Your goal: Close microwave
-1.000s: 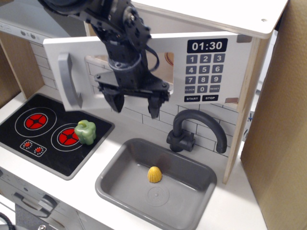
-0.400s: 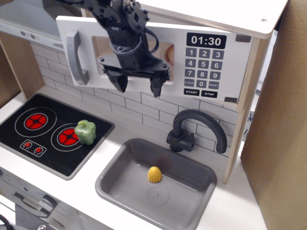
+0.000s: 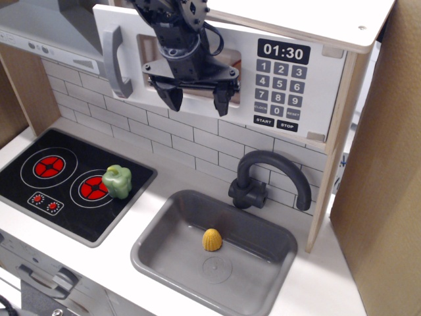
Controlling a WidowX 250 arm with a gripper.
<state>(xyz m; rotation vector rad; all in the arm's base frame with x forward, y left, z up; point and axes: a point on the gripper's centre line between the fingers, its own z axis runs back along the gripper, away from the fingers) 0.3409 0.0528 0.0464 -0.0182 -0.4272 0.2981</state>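
The microwave (image 3: 289, 46) is a white-doored toy box under the wooden shelf, with a black keypad showing 01:30. Its door (image 3: 247, 122) lies nearly flat against the front, with the grey bar handle (image 3: 117, 62) at its left end. My gripper (image 3: 198, 100) is black, open and empty. It hangs in front of the door's clear window, fingers (image 3: 173, 97) pointing down, and it hides most of the window. I cannot tell whether it touches the door.
A grey range hood (image 3: 46, 33) sits left of the microwave. Below are a black stove (image 3: 26, 191) with a green pepper (image 3: 117, 182), a grey sink (image 3: 148, 253) holding a yellow toy (image 3: 211, 239), a black faucet (image 3: 270, 178), and a brown panel (image 3: 378, 171) at right.
The door has swung from partly open to nearly shut against the microwave front. My gripper has moved up and back with it, staying open.
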